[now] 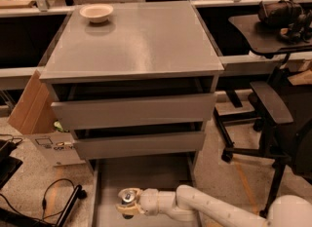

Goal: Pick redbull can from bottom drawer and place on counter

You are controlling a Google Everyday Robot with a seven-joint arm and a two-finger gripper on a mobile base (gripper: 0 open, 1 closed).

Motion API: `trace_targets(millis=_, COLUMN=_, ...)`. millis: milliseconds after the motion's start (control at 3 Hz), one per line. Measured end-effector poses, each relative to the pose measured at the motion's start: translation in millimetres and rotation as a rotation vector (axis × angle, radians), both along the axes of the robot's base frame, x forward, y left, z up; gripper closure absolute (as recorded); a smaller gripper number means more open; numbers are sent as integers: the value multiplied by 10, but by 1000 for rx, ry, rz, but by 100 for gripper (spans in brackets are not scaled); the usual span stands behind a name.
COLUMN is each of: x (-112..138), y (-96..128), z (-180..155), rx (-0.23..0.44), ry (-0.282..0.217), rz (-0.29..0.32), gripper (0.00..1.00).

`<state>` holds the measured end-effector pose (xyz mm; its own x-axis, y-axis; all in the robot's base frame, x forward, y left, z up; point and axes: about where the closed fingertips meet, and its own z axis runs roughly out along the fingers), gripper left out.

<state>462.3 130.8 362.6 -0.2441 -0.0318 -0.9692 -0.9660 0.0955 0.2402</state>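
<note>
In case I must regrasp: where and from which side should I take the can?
By its slim round side, below the silver top: the can seems upright in the drawer. Come level from where the gripper sits, at the can; the cabinet blocks the far side.

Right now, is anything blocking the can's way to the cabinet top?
Nothing visible. The gripper is at the can in the bottom drawer, forward of both upper drawers; the bowl sits far back on the top.
</note>
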Motion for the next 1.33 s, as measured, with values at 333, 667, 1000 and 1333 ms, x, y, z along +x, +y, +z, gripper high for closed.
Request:
trace_targets(millis=333, x=89, y=-274, z=983, rx=15, ry=2, rz=-57, gripper=100)
trace_targets(millis=667, x=279, y=-435, z=1896, rx=8, ry=28, rz=-103, gripper=100)
trace_targets(millis=1000, x=560, y=-521, z=2698, rx=-32, ry=32, rz=-148, gripper=100)
trace_targets(millis=1333, x=580, y=-528, z=3027, rx=-73, ry=-15, rz=-148, gripper=100)
